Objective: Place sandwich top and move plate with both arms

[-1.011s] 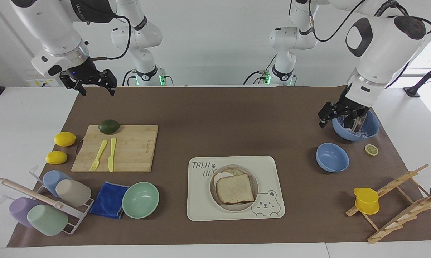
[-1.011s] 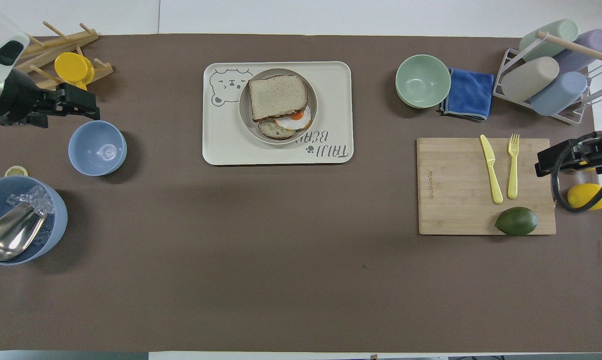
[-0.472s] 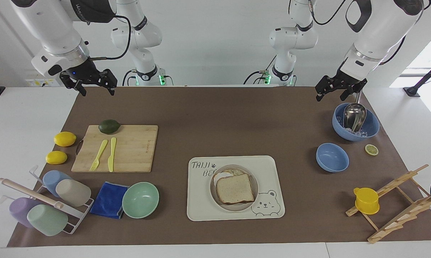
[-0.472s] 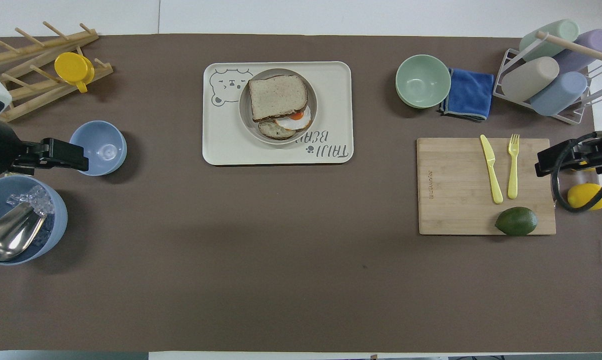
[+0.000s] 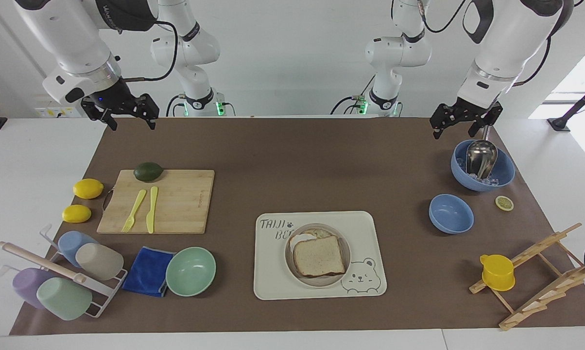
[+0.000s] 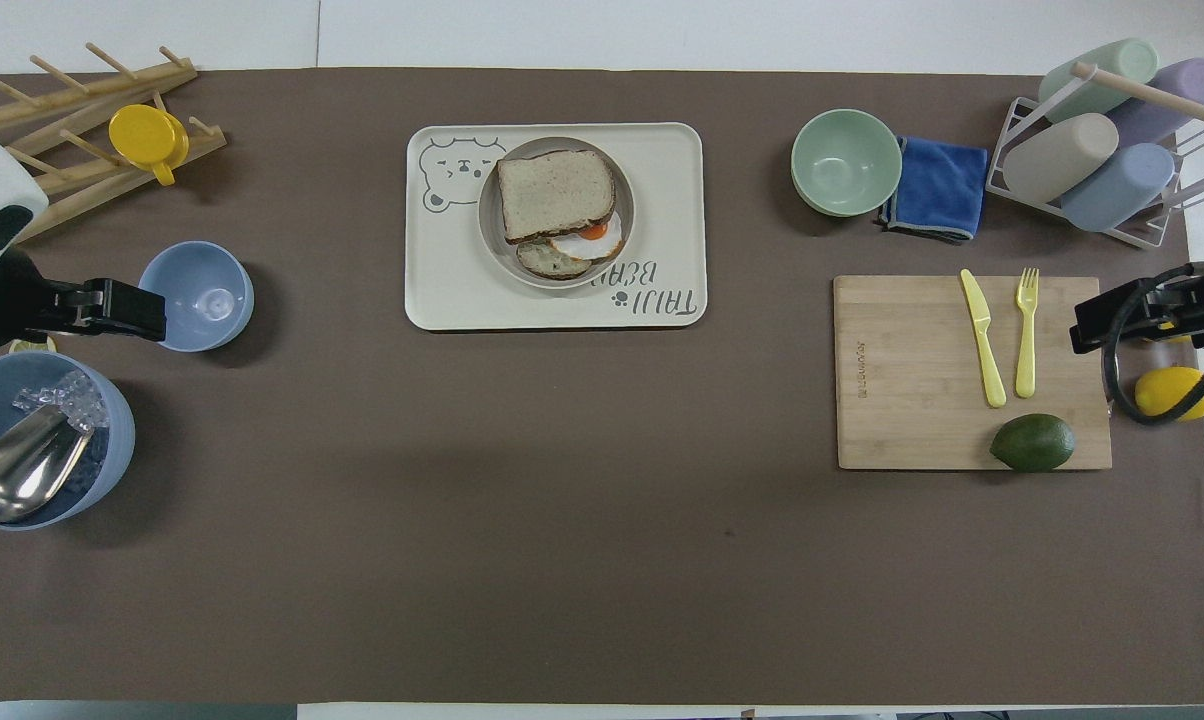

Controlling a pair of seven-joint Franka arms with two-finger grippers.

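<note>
The sandwich top [image 5: 318, 256] [image 6: 555, 193] lies flat on the bread slice with a fried egg, on the small round plate [image 5: 288, 260] [image 6: 490, 235]. The plate stands on the cream bear tray [image 5: 273, 277] [image 6: 442, 290]. My left gripper [image 5: 453, 132] [image 6: 127, 310] is open and empty, in the air over the mat beside the ice bowl [image 5: 504, 175], at the left arm's end. My right gripper [image 5: 132, 124] [image 6: 1112, 320] is open and empty, up over the mat near the cutting board at the right arm's end. That arm waits.
The ice bowl holds a metal scoop [image 5: 481, 156]. A small blue bowl [image 5: 450, 213], a lemon slice [image 5: 504, 202] and a wooden rack with a yellow cup [image 5: 497, 272] are near it. Cutting board [image 5: 161, 201] with avocado, fork, knife; lemons, mint-green bowl [image 5: 190, 271], blue cloth, cup rack.
My left gripper has risen a little and moved toward the robots. The right arm, the sandwich and the plate have not moved.
</note>
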